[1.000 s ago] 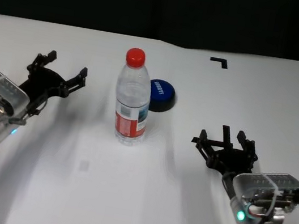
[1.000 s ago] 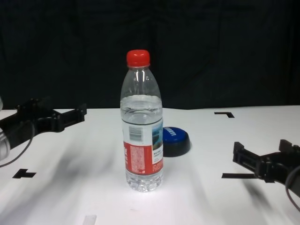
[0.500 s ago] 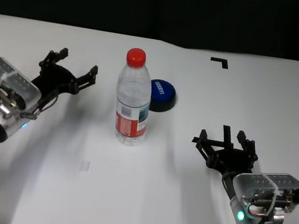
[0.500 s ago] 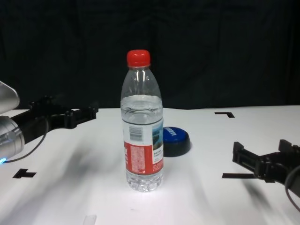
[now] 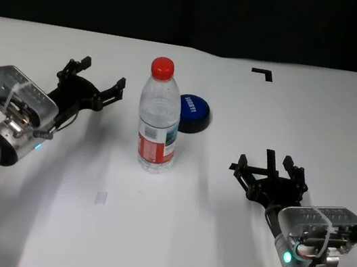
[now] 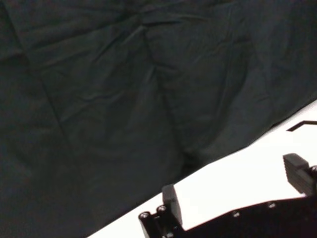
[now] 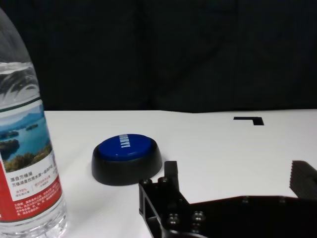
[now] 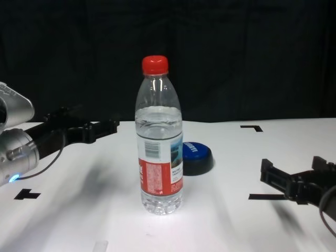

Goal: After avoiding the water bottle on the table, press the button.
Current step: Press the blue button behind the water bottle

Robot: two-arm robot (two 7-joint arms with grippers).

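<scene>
Task barely begun: the button (image 5: 192, 113) sits unpressed on the table (image 5: 318, 116) just behind the upright water bottle (image 5: 158, 118), left gripper (image 5: 95, 82) beside the bottle, jaws spread, right gripper (image 5: 269, 175) parked, also spread

Left gripper (image 5: 95, 82) nearer water bottle (image 5: 159, 120)

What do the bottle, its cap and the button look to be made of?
Bottle: clear thin plastic, glossy; water shows through it.
Cap: red plastic, likely; opaque and smooth.
Button: probably hard plastic; shiny blue dome on a dark base.
</scene>
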